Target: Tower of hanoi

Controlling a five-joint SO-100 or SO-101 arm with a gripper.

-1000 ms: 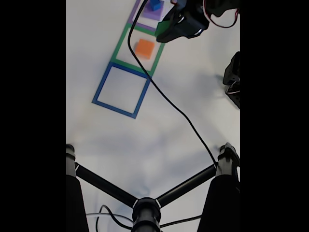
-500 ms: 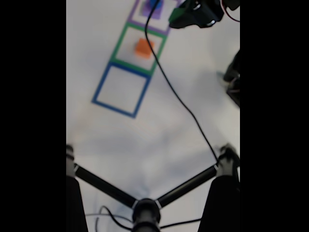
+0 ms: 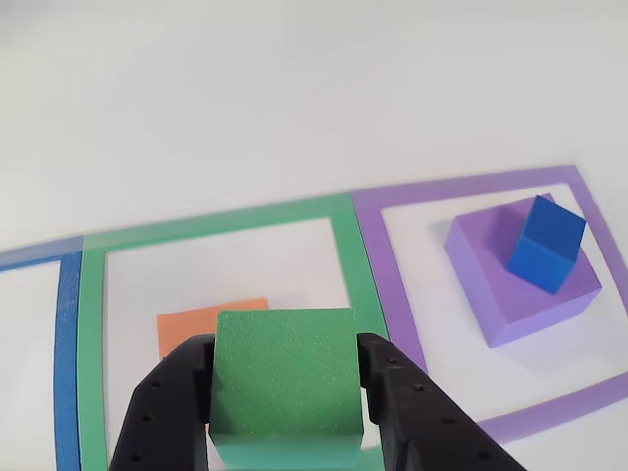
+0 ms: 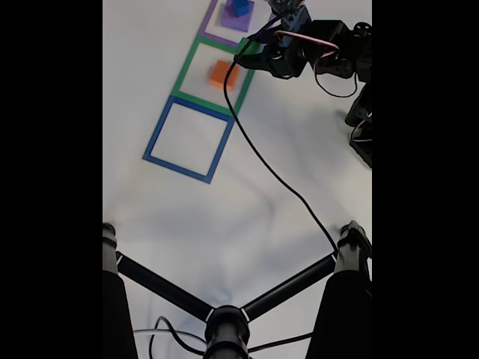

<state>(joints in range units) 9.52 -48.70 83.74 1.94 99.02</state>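
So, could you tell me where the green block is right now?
In the other view, the green block sits at bottom centre, clamped between the gripper fingers, in front of the orange block inside the green tape square.

There are no words, numbers, labels or signs to read in these pictures. The foam blocks are plain colors with nothing written on them, and the tape squares on the bench are plain too.
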